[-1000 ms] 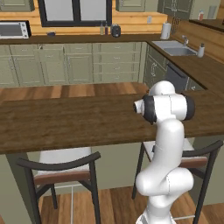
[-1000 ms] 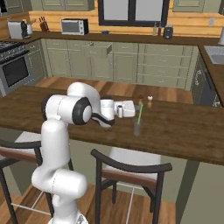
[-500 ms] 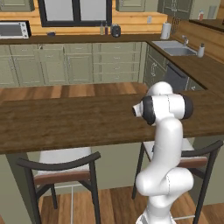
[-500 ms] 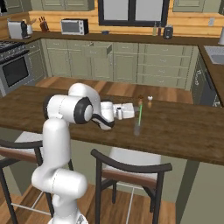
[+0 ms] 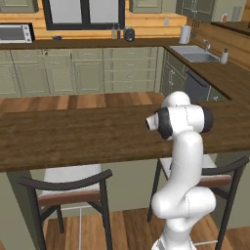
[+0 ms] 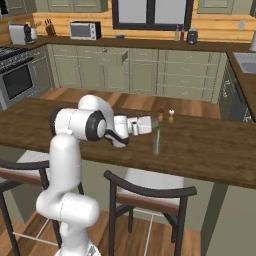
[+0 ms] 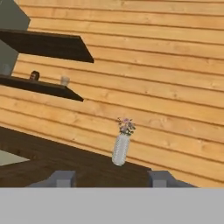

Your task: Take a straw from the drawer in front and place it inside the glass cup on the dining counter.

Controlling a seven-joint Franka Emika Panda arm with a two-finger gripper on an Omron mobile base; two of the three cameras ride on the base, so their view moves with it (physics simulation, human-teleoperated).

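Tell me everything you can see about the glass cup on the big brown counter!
The glass cup is a tall, thin, see-through tumbler standing upright on the dark wood dining counter. A green straw stands inside it. The gripper hangs right beside its top with the fingers apart; whether they touch the cup is too small to tell. Two little shakers stand just behind it.

Two chairs (image 6: 145,195) (image 6: 15,172), one glass cup (image 6: 157,142), two shakers (image 6: 160,114) (image 6: 171,115), one vase (image 7: 121,147).
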